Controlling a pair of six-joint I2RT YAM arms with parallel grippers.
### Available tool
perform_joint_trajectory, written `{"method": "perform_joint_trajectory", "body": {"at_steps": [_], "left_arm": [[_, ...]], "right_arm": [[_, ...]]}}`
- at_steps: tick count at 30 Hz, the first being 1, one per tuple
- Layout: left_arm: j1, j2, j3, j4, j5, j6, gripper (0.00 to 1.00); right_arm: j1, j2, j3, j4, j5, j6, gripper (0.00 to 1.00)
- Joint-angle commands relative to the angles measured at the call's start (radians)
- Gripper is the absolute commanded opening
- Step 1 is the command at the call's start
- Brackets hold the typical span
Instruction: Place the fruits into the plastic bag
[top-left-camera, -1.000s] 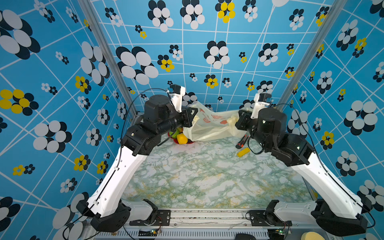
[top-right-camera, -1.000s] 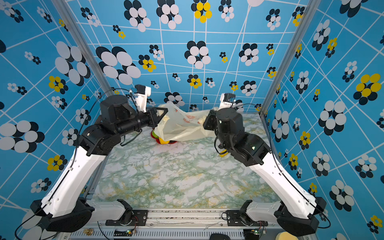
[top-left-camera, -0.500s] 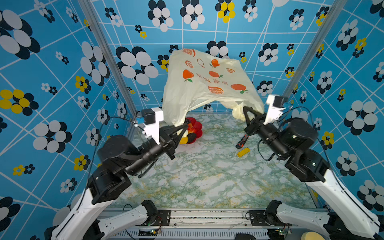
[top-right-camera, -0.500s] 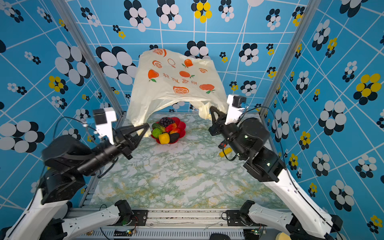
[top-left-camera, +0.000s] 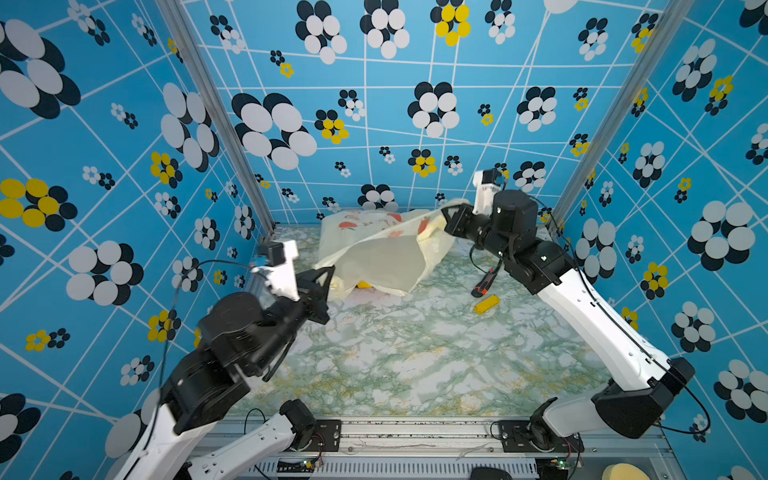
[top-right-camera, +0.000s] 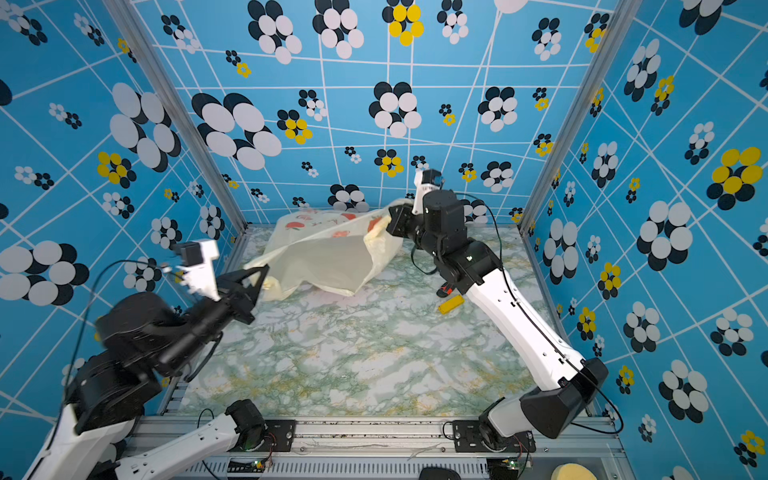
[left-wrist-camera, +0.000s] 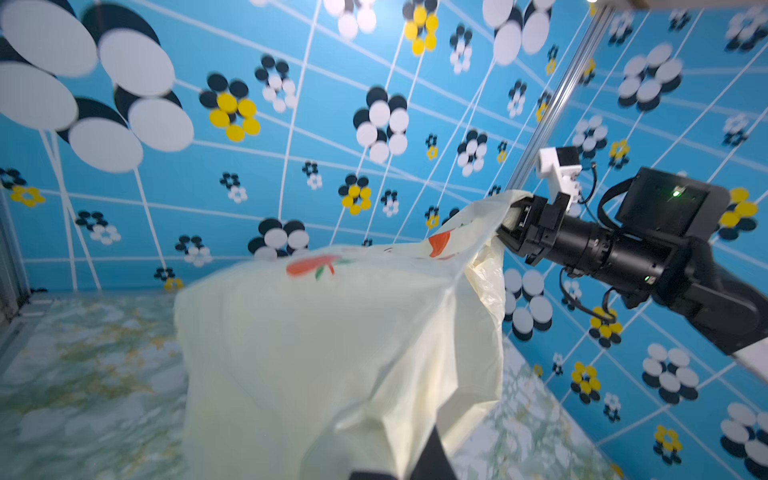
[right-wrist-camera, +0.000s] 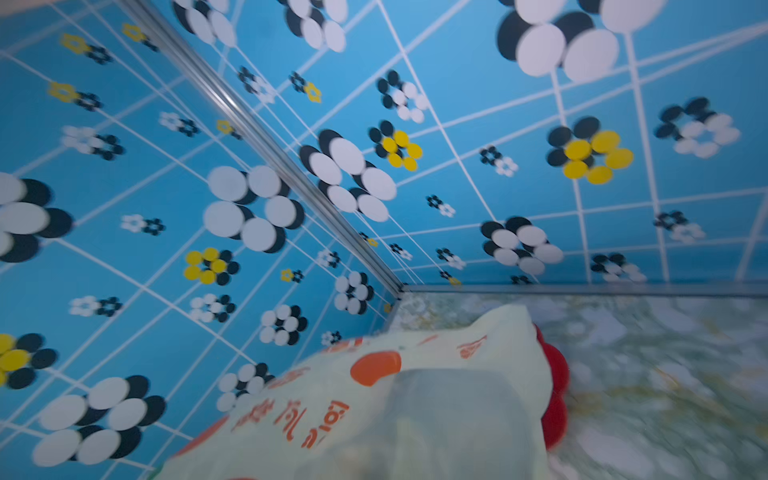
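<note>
**A:** What can go wrong from here?

**B:** The large crinkly translucent cream-yellow plastic bag (top-left-camera: 382, 257) is held up in the air between the two arms, hiding most of the red flower-shaped plate (right-wrist-camera: 555, 399). The plate is near the far edge of the green-white marbled counter (top-left-camera: 415, 353), toward the far left corner. I think the small glossy toy fruits (top-left-camera: 364, 285) are under the film, not inside it. Only one yellow piece shows at the near hem. If the arms lower the bag onto the plate, the film may drag the plate or push fruits off it, and the round pieces would roll away.

**A:** And the grip itself?

**B:** The film is thin and slippery, and it is stretched between the two arms. A strong pull could slide it out of the jaws, or tear it at a pinched place. I cannot tell where the mouth of the bag is.

**A:** How do the end effectors stand?

**B:** The left end effector (top-left-camera: 330, 272) is closed on a bunched corner of the bag, on the side toward the left edge. The right end effector (left-wrist-camera: 509, 224) is closed too. It pinches the opposite edge of the bag, raised above the counter near the far edge. Neither one touches a fruit or the plate, as far as I can see.

**A:** Anything else nearby?

**B:** An orange-black cutter (top-left-camera: 484, 284) and a flat yellow strip (top-left-camera: 487, 304) lie toward the right edge, apart from the bag and close beside the right arm. A low sweep of that arm could knock them.
</note>
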Motion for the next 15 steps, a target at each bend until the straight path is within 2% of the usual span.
{"method": "perform_joint_trajectory", "body": {"at_steps": [1, 6, 8, 9, 11, 15], "left_arm": [[0.007, -0.030, 0.060, -0.051, -0.114, 0.095, 0.00], [0.010, -0.132, 0.082, -0.026, -0.141, 0.105, 0.00], [0.011, -0.158, 0.068, -0.037, -0.144, 0.093, 0.00], [0.011, -0.164, 0.057, -0.051, -0.146, 0.083, 0.00], [0.011, -0.174, 0.017, -0.082, -0.146, 0.066, 0.00], [0.011, -0.211, -0.115, -0.098, -0.149, 0.015, 0.00]], "right_arm": [[0.077, 0.159, 0.252, 0.028, -0.121, -0.045, 0.00], [0.198, 0.506, 0.858, -0.111, -0.267, -0.128, 0.00], [0.210, 0.632, 1.045, -0.150, -0.305, -0.096, 0.00], [0.210, 0.662, 1.077, -0.160, -0.316, -0.080, 0.00], [0.208, 0.676, 1.039, -0.188, -0.329, -0.080, 0.00], [0.202, 0.631, 0.729, -0.122, -0.415, -0.067, 0.00]]}}
